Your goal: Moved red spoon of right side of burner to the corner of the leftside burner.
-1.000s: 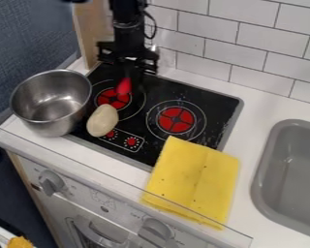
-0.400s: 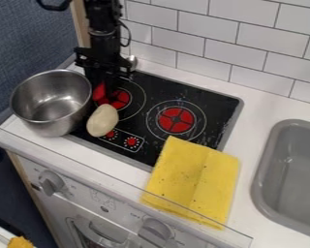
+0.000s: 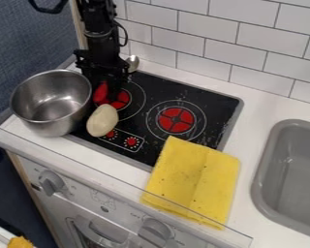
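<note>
Locating all items from the left burner established the layout. The white, smooth, rigid worktop extended around it. The flat, glossy black hob, scuffed beyond the burner toward the sink side, formed the hard surface beneath the work. The folded yellow cloth, limp and matte, lay forward and to the right of the burner. The steel pot, round and open, with a thin rim and a brushed interior, stood beside the burner on its left. The black gripper was positioned over the burner's rear left edge, its claw apparently pinching the red spoon. The pale oval object, smooth and dull, lay just in front of the burner.

The red spoon showed directly below the claw, at the burner's left edge on the pot side; contact with the hob could not be confirmed. Its visible part was narrow, rounded and evenly coloured, suggesting light, fairly stiff plastic: unlikely to break, but liable to slip or pivot if taken near one end. The recommended grasp was across the handle, close to the balance point, with moderate pressure. Clearance from the pot wall was judged critical during lowering.
</note>
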`<move>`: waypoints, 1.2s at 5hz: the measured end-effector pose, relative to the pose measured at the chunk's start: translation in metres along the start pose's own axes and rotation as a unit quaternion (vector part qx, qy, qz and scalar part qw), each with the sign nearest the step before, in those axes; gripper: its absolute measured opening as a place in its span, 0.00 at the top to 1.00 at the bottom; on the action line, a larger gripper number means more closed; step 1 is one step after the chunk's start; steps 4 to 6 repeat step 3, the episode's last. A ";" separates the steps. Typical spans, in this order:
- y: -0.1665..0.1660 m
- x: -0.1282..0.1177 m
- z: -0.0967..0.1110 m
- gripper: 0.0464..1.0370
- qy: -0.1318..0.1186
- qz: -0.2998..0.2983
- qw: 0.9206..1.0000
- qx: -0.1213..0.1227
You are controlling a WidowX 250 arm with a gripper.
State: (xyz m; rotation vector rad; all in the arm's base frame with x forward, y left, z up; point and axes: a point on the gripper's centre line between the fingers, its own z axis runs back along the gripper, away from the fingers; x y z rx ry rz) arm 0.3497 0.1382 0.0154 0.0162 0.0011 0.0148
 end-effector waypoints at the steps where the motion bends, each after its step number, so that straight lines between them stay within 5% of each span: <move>1: -0.005 0.001 0.019 0.04 -0.033 -0.015 0.999 -0.004; 3: -0.022 0.009 0.053 0.04 -0.050 -0.025 0.998 0.008; 6: -0.022 0.009 0.053 0.04 -0.050 -0.025 0.998 0.008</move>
